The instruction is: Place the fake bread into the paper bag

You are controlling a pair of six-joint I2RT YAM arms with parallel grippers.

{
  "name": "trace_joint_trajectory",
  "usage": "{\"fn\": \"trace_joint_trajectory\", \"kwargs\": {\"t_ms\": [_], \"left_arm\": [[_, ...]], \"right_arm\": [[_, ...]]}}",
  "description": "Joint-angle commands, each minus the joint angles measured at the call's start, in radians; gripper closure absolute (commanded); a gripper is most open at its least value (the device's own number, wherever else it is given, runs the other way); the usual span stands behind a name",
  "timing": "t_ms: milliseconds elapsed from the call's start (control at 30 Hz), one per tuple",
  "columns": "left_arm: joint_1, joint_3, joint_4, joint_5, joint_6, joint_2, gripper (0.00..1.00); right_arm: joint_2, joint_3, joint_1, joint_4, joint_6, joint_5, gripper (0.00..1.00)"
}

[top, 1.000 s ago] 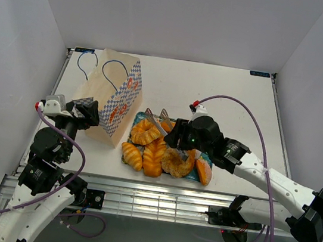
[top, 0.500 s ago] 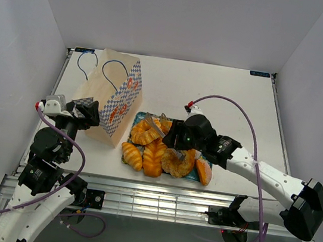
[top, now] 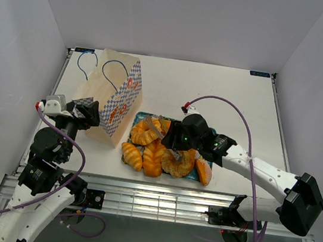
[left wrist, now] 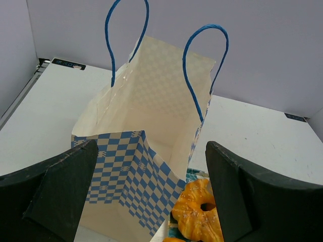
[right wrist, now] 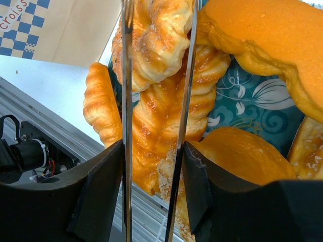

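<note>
Picking 1 twisted roll off the tray

Right tool (right wrist: 157,30) is half-closed astride the roll (right wrist: 151,50) among the bread (top: 154,153) on the tray (right wrist: 252,111). Whether it grips firmly, I cannot tell. Next: pinch, lift, and carry to the bag (top: 113,99) at 10 o'clock, where the left tool (left wrist: 151,151) stands wide open.

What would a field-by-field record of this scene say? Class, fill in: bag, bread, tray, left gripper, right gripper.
paper bag: upright, mouth open, no bread seen inside
fake bread: piled on the tray, beside the bag
tray: teal floral, mostly covered by bread
left gripper: open, empty, close to the bag
right gripper: thin fingers either side of a sugared twist pastry; grip unclear
</note>
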Motion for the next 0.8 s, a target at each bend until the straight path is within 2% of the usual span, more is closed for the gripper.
{"fn": "trace_joint_trajectory", "kwargs": {"t_ms": [0,233,433,767], "left_arm": [[-0.004,-0.002,0.0,0.012,-0.006,0.006,0.02],[-0.004,0.0,0.0,0.014,-0.006,0.007,0.02],[-0.004,0.0,0.0,0.012,-0.006,0.006,0.02],[-0.004,-0.003,-0.001,-0.002,-0.009,-0.002,0.02]], "right_arm": [[0.007,0.01,-0.006,0.048,0.002,-0.03,0.47],[-0.016,0.04,-0.008,0.015,-0.021,-0.077,0.66],[-0.08,0.054,-0.008,-0.021,-0.031,-0.119,0.92],[-0.197,0.094,-0.008,-0.022,-0.046,-0.155,0.92]]}}
